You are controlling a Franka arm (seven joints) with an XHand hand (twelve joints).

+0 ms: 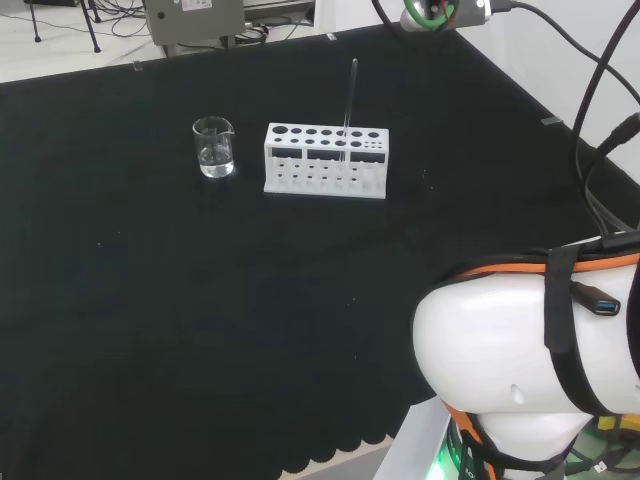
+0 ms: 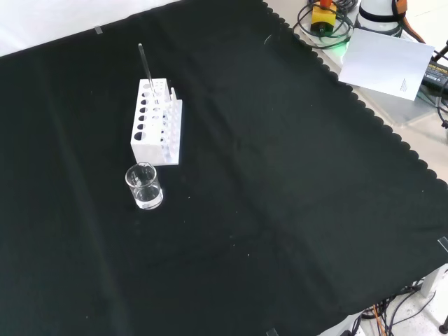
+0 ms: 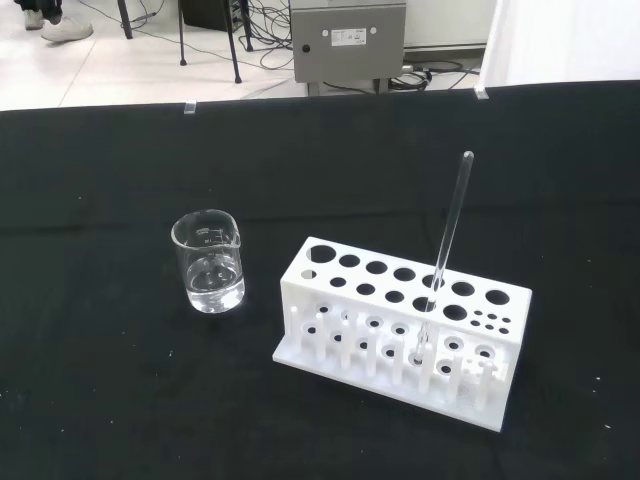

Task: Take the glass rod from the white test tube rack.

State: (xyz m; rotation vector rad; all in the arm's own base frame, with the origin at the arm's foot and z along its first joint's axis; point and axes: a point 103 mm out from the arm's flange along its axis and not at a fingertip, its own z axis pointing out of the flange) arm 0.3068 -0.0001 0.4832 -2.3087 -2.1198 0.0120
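White test tube rack (image 1: 326,159) sits on the black cloth of the counter (image 1: 200,330), with the glass rod (image 1: 349,105) standing in one of its holes. Rod is near upright, leaning slightly, and its upper part sticks well above the rack top. In the wrist view you can see the rod (image 3: 446,250) go down through a top-row hole toward the rack's (image 3: 400,330) lower plate; nothing else touches it.

Small clear beaker (image 1: 214,147) stands just beside the rack, apart from it: left of it in head view, nearer the camera in front view (image 2: 144,186). It looks like a little clear liquid is in the bottom, as the wrist view (image 3: 208,262) shows it.

In the front view the rack (image 2: 157,121) is upper left on the cloth, rod (image 2: 146,70) rising from its far end.

Hand state: you can't tell from these views, so don't assume open or closed. Arm's white link (image 1: 520,340) is at lower right in head view, well apart from the rack
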